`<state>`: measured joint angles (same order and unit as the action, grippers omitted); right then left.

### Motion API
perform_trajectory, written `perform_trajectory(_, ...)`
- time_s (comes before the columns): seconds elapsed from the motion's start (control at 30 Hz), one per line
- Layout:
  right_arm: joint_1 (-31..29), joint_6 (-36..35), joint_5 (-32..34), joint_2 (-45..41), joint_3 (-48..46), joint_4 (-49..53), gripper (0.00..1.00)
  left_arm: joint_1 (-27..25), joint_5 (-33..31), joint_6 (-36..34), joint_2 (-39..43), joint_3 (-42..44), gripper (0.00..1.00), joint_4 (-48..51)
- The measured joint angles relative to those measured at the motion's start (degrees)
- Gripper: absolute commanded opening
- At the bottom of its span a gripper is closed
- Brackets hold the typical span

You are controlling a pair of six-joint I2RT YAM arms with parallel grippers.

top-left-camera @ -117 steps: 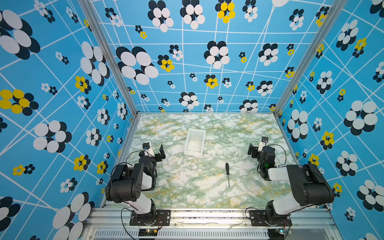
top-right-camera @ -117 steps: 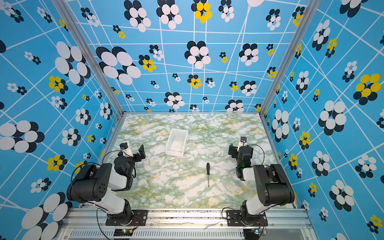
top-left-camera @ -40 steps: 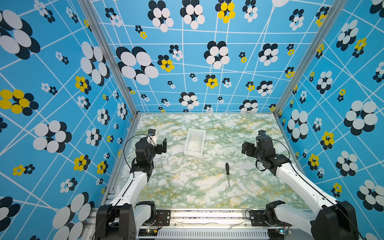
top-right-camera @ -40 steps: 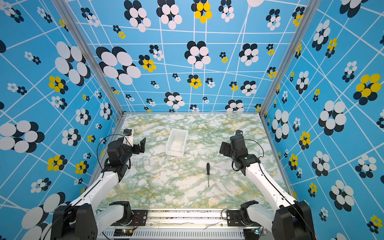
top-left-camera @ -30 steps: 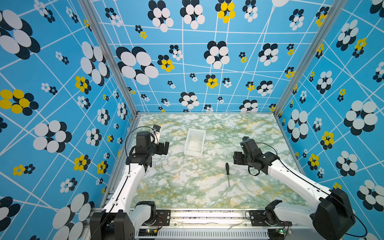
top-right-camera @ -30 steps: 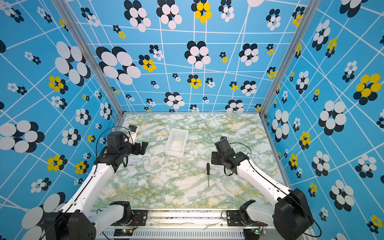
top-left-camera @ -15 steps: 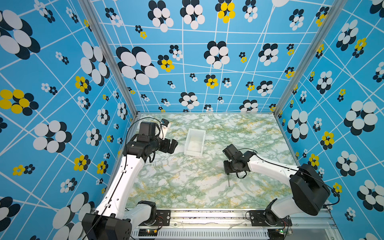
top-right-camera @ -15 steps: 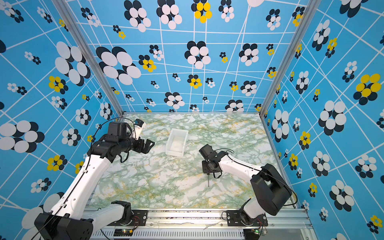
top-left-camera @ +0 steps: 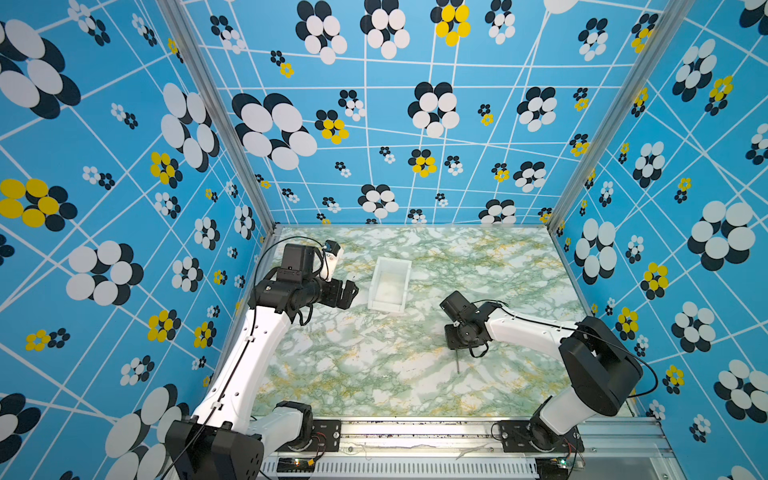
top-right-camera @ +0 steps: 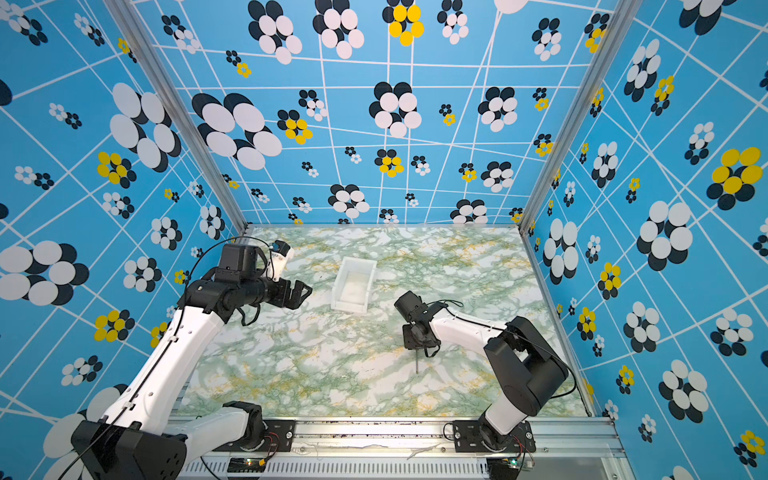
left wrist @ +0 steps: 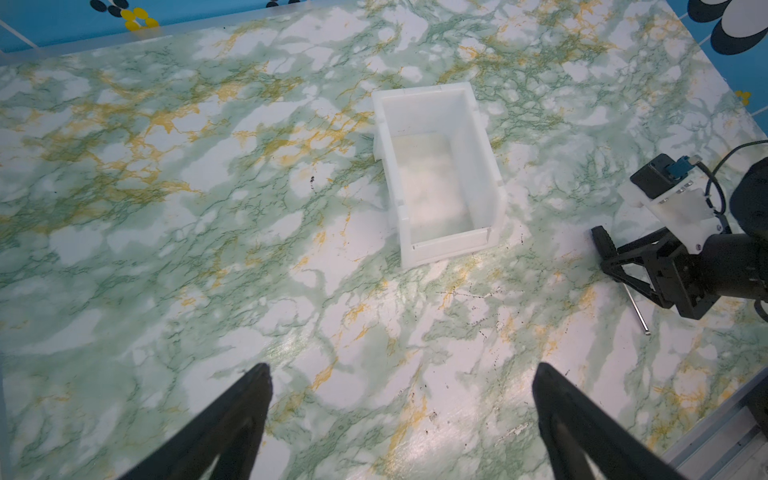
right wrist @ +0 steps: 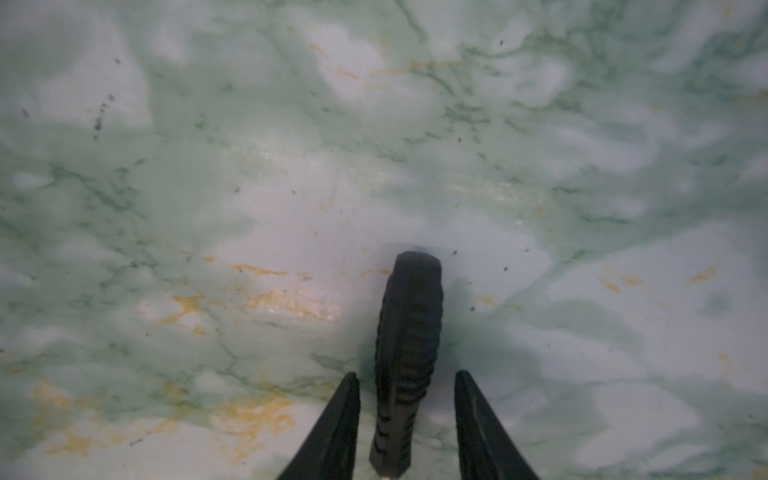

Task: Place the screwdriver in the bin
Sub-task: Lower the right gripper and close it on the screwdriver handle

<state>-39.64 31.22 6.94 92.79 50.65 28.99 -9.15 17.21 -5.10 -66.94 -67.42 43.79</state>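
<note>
Straddling the screwdriver [right wrist: 409, 316], R gripper [right wrist: 405, 374] is down at the surface [top-left-camera: 353, 365], right of centre. Its jaws are narrow, one each side of the black handle w/ a slim gap on both sides, so not gripping yet. Screwdriver lies flat on the surface; its grey shaft pokes out toward the near edge from under the gripper in both top views. The bin [top-left-camera: 388, 306] sits upright to the far-left of it, well apart. L gripper [left wrist: 401, 368] hovers near the bin's left side, jaws wide.
</note>
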Motion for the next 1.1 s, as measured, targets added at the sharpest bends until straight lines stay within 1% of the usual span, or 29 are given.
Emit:
perform_trajectory(0.07, 0.00, 0.09, 0.00, 0.24, 0.17, -0.02, 0.36, -0.13, 0.00, 0.00, -0.02, 0.00, 0.99, 0.00)
perform_trajectory(0.13, 0.00, 0.28, 0.00, 0.52, 0.42, -0.24, 0.31, -0.15, 0.04, 0.02, -0.02, 0.00, 0.99, 0.00)
perform_trajectory(0.27, 0.00, 0.59, 0.20, 1.14, 0.72, -0.92, 0.26, -0.26, 0.37, 0.20, -0.02, 0.00, 0.99, 0.02)
perform_trajectory(0.4, 0.00, 0.87, 0.42, 1.20, 0.79, -1.38, 0.14, -0.33, 0.66, 0.20, -0.02, 0.00, 0.99, 0.04)
perform_trajectory(0.5, 0.00, 0.90, 0.42, 1.20, 0.79, -1.97, 0.12, -0.37, 0.68, 0.20, -0.02, 0.00, 0.99, 0.07)
perform_trajectory(0.53, 0.00, 0.92, 0.42, 1.20, 0.79, -2.05, 0.10, -0.37, 0.68, 0.20, -0.02, 0.00, 0.99, 0.09)
perform_trajectory(0.9, 0.00, 0.44, 0.42, 1.07, 0.81, -1.99, 0.09, -1.11, 0.55, -0.04, 0.00, 0.00, 0.99, 1.29)
perform_trajectory(1.1, 0.00, -0.85, 0.44, -1.40, 3.34, 1.11, 0.09, -1.11, -0.09, -0.57, 0.52, -0.07, 0.99, 1.77)
